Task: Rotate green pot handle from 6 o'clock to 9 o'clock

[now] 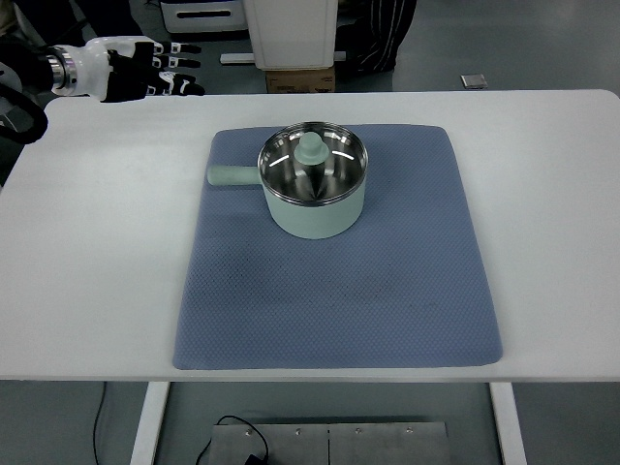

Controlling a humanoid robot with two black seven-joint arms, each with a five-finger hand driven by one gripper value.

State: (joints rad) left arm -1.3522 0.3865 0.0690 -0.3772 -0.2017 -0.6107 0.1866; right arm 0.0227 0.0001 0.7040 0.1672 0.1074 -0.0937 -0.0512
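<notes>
Resting on the far half of a blue mat point(339, 291), the green pot point(313, 192) has its handle point(231, 175) pointing to the picture's left, the 9 o'clock position, so the rotation appears complete. The left hand point(145, 70), fingers extended and holding nothing, hovers over the far-left corner of the white table point(87, 281), well apart from the pot; little seems left except perhaps withdrawing. Beyond the table stand a cardboard box point(300, 79) and grey floor.

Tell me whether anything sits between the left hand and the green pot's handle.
Nothing visible does. The left hand hovers over the table's far left corner with fingers extended, holding nothing. Between it and the pot handle, which points toward the picture's left, lie only bare tabletop and the edge of the blue mat. The green pot sits on that mat.
</notes>
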